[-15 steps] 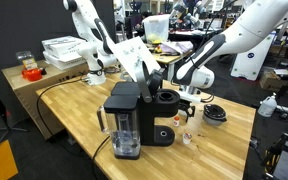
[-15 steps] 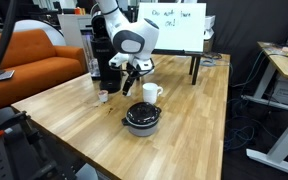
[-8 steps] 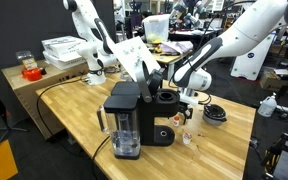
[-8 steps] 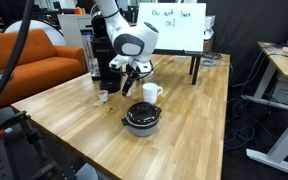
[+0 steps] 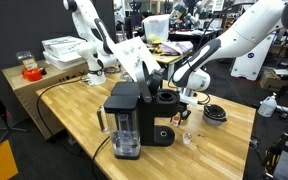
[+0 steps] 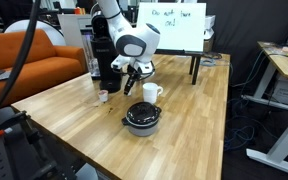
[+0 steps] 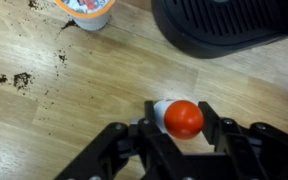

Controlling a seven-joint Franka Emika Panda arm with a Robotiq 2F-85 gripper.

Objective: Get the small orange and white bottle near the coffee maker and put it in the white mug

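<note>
Your gripper [image 7: 177,135] sits right over the small orange and white bottle [image 7: 182,118], and in the wrist view the jaws are still closing in on it, one on each side. I read that as not yet a pinch. The orange cap faces the camera and only a sliver of white body shows beside it, so the bottle stands upright, or nearly so, with its long axis running up into your palm. It stands on bare wood.

A little beyond it sit a small orange-and-white cup [image 7: 84,10] and the black foot of the coffee maker [image 7: 234,25].

Farther off, in an exterior view, the white mug [image 6: 151,93] stands just beside the gripper, on the side away from the coffee maker. Your next move should be to finish closing on the bottle, then straight up, then a short carry over the mug's rim
</note>
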